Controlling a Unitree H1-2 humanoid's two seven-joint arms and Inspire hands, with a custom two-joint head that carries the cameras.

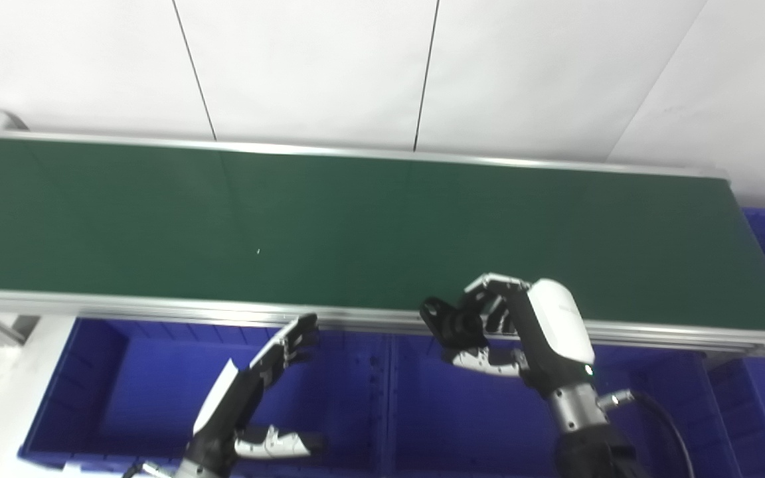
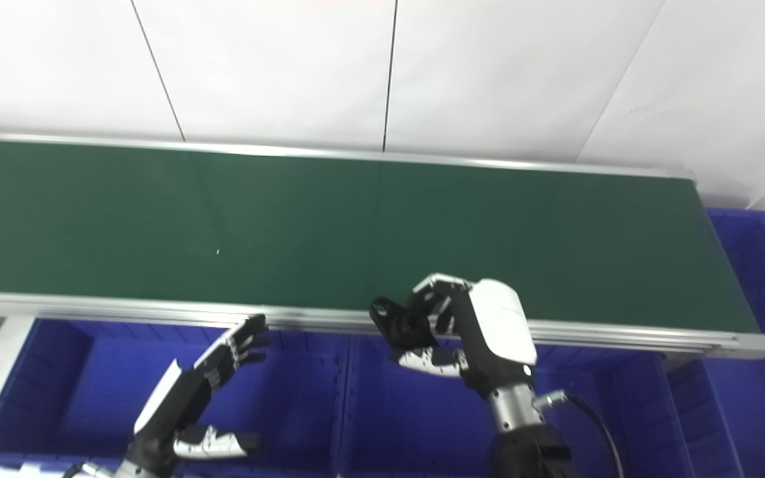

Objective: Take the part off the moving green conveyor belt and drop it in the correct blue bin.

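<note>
One long green conveyor belt (image 1: 356, 219), matte between aluminium rails, carries nothing visible. Smooth plastic blue bins (image 1: 157, 392) sit below. Right hand (image 1: 489, 325) is clamped on the part (image 1: 445, 318), black, looped, seemingly rigid and light, above a bin. Left hand (image 1: 269, 372) spreads empty.

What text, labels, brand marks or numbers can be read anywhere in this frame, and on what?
None can be read.
Right robot hand: a faint grey mark on its white back shell, too small and blurred to read.
Left robot hand, green conveyor belt, blue bins, white wall panels: no text visible.
</note>
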